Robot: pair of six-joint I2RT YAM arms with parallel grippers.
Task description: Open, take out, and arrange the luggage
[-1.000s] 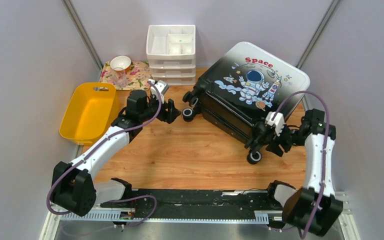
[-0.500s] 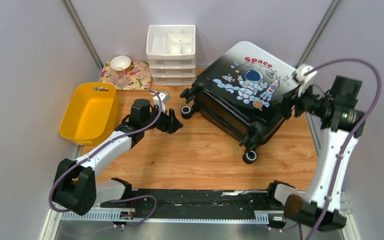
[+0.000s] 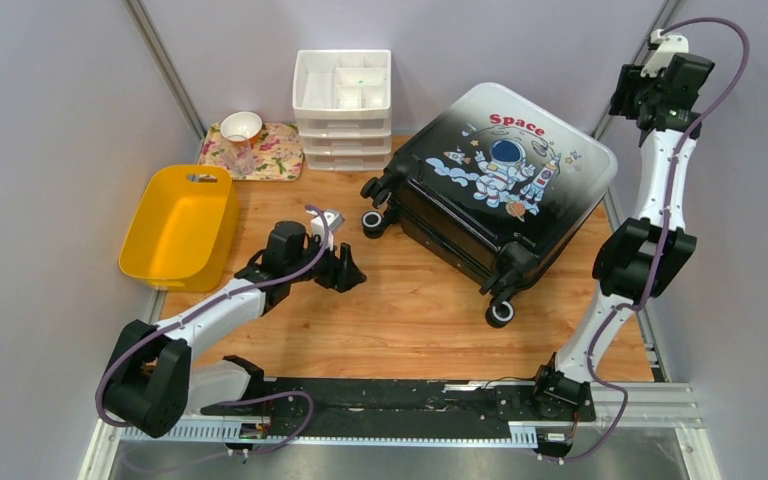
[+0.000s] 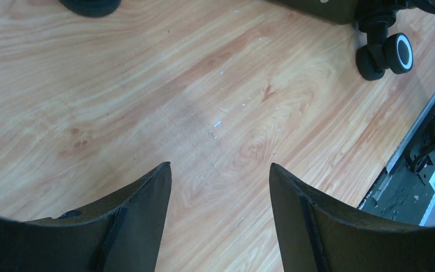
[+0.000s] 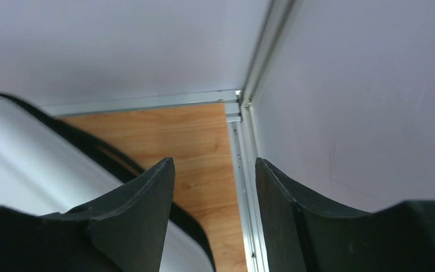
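The luggage (image 3: 505, 170) is a closed hard-shell suitcase with an astronaut "Space" print, lying flat at the back right of the table, wheels toward the front left. Its white shell edge (image 5: 28, 153) shows in the right wrist view. Two wheels show in the left wrist view. My left gripper (image 3: 352, 270) is open and empty, low over bare wood left of the suitcase (image 4: 220, 170). My right gripper (image 3: 632, 100) is raised high by the back right corner, above the suitcase's far edge, open and empty (image 5: 215, 164).
A yellow bin (image 3: 178, 222) sits at the left. A white drawer organizer (image 3: 342, 95) stands at the back. A floral tray (image 3: 255, 150) with a small bowl (image 3: 241, 125) lies beside it. Walls close in on the left and right.
My right arm has swung up and back from the suitcase's front right wheel to the back right corner. The suitcase shifted slightly. My left gripper drew back toward the front.
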